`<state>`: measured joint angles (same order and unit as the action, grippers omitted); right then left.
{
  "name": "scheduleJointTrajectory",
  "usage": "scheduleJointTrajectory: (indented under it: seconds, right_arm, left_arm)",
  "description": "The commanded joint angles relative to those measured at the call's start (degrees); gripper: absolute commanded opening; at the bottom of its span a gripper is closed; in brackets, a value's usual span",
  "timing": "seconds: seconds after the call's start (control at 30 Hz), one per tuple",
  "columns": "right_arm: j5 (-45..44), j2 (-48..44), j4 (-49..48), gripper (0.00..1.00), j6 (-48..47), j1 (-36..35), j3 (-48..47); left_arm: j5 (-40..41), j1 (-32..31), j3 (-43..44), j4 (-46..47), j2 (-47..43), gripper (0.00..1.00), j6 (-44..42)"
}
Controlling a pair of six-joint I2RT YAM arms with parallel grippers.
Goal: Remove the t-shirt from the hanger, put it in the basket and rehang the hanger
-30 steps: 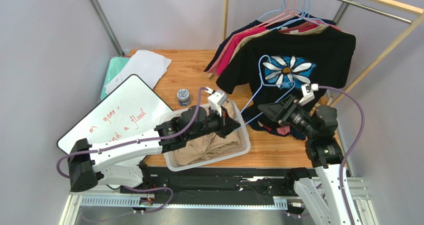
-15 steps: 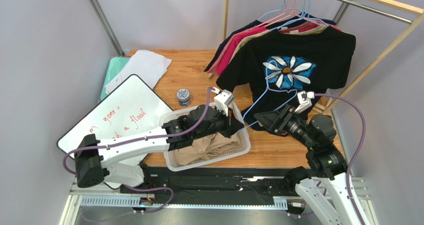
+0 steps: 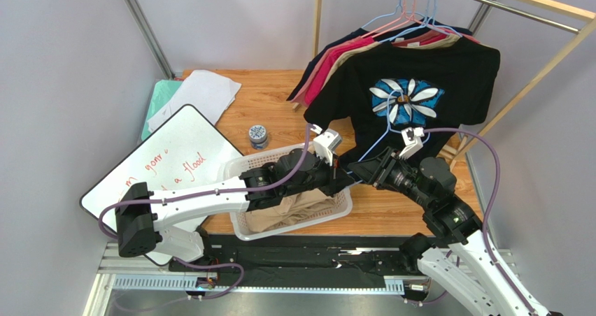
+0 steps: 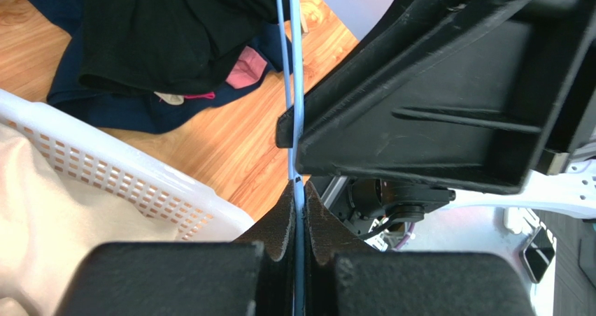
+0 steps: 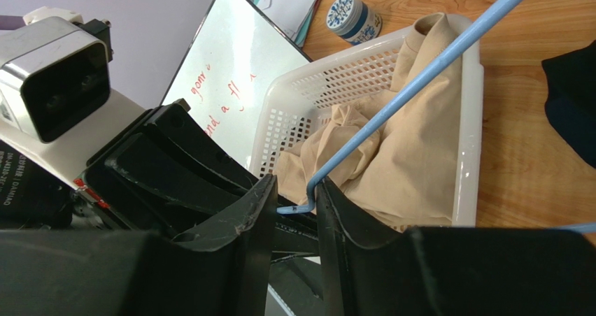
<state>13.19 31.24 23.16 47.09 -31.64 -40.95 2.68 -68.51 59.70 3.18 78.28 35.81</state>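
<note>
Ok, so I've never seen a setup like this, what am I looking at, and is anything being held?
Two robot arms work at a wooden table. One picture looks down from above; the other two come from cameras on the wrists. The left gripper is shut on a thin blue hanger; the right gripper brackets the hanger's bent end, a gap showing. A white basket holds a beige shirt, beside a whiteboard. A black daisy shirt hangs behind with others.

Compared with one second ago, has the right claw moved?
Yes. The right claw moved left, closer to the white basket.
</note>
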Motion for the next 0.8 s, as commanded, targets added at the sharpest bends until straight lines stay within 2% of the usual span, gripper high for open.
scheduleJointTrajectory:
  seconds: [0.0, 0.1, 0.2, 0.23, 0.3, 0.33, 0.4, 0.43, 0.47, 0.53, 0.6, 0.77]
  right_arm:
    - [-4.75, -0.66, -3.12, 0.31, -0.6, -1.32, 0.52]
    - [-5.54, -0.57, -3.12, 0.24, -0.68, -1.76, 0.78]
    - [-6.77, -0.57, -3.38, 0.03, -0.86, -2.55, 0.96]
    - [-7.91, -0.74, -3.21, 0.0, -0.86, -2.73, 0.96]
    - [-9.32, -1.62, -2.42, 0.0, -1.65, -2.99, 0.96]
    - [-10.63, -1.89, -1.98, 0.0, -2.0, -2.99, 0.87]
    - [-11.69, -2.33, -1.19, 0.0, -3.67, -2.99, 0.09]
    - [-12.57, -2.33, -0.66, 0.0, -4.63, -2.99, -0.53]
    - [-13.1, -2.07, 1.43, 0.0, -6.64, -2.99, -1.49]
    - [-17.3, -1.28, 3.38, 0.0, -9.02, -2.99, -4.12]
    - [-19.25, -0.92, 4.09, 0.0, -12.7, -2.9, -5.36]
    - [-28.73, 1.54, 7.42, 0.0, -17.38, -2.9, -11.08]
  left_arm:
    - [-0.31, -0.83, 2.52, 3.67, 0.56, 0.0, 0.66]
    - [-0.3, -1.1, 2.87, 4.03, 0.91, 0.0, 0.75]
    - [-0.65, -1.1, 2.96, 4.11, 1.08, 0.0, 0.93]
    - [-1.35, -1.19, 2.88, 4.46, 1.0, 0.0, 0.84]
    - [-1.8, -1.1, 1.83, 4.82, 0.3, 0.0, 0.75]
    - [-2.15, -1.1, 1.04, 6.21, -1.01, 0.14, 0.49]
    - [-2.15, -1.1, -2.82, 8.23, -3.21, 0.33, 0.14]
    - [-1.8, -1.1, -5.36, 9.38, -5.66, 0.48, 0.4]
    - [-1.97, -1.1, -6.17, 9.56, -6.73, 0.52, 0.4]
    - [-3.98, -1.1, -7.49, 8.26, -9.62, 0.6, -0.22]
    - [-4.61, -1.27, -8.63, 6.76, -11.56, 0.62, 0.22]
    - [-3.03, -1.19, -16.01, 5.61, -20.0, 0.62, 3.03]
